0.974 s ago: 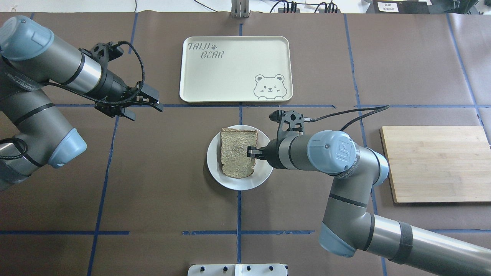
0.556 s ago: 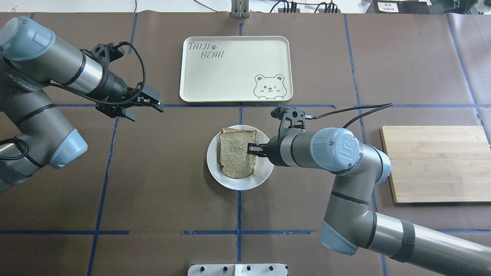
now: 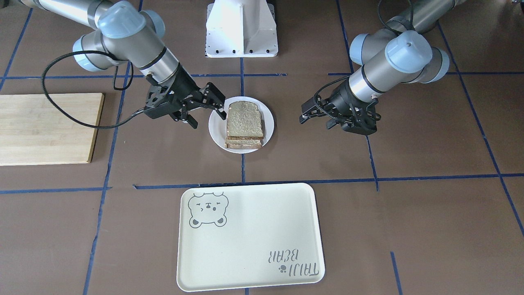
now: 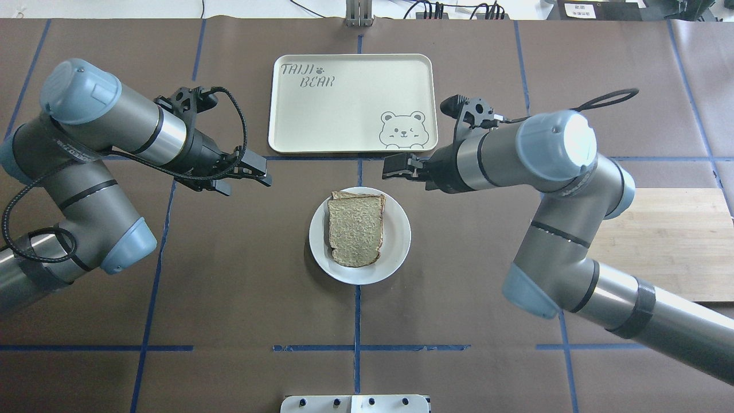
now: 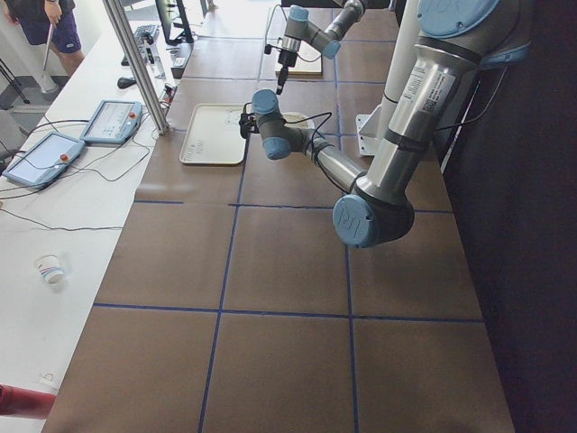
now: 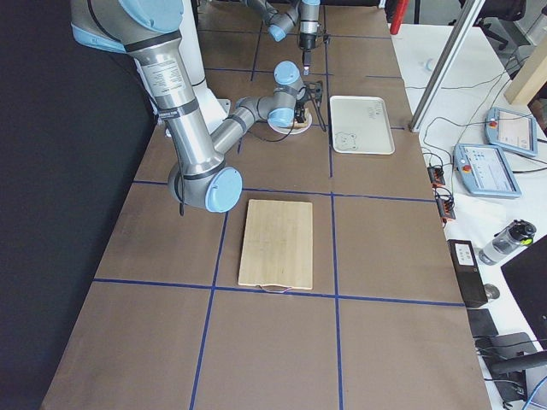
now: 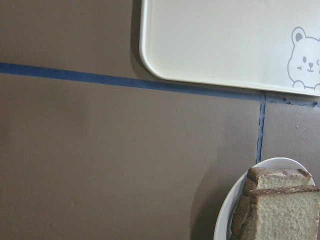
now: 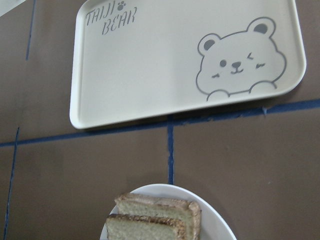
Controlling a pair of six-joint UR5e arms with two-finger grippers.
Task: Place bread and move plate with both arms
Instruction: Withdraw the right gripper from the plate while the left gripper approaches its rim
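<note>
The bread (image 4: 355, 228) lies on the small white plate (image 4: 398, 244) at mid-table, on top of a second slice whose crust shows under it in the front view (image 3: 244, 118). My right gripper (image 4: 395, 166) is open and empty, raised just beyond the plate's right far side; it also shows in the front view (image 3: 206, 114). My left gripper (image 4: 246, 176) is open and empty, off the plate's left far side, also seen from the front (image 3: 318, 116). Both wrist views show the stacked bread (image 7: 280, 210) (image 8: 150, 220) and the plate rim (image 7: 230, 210) (image 8: 215, 215) at the bottom.
The cream bear tray (image 4: 352, 103) lies beyond the plate, close to both grippers. A wooden cutting board (image 4: 671, 246) lies at the right, partly under my right arm. The white pedestal (image 3: 241, 28) stands at the robot's side of the table.
My right gripper has let go of the bread, lifted and drawn back toward the tray. My left arm has moved right, closer to the plate.
</note>
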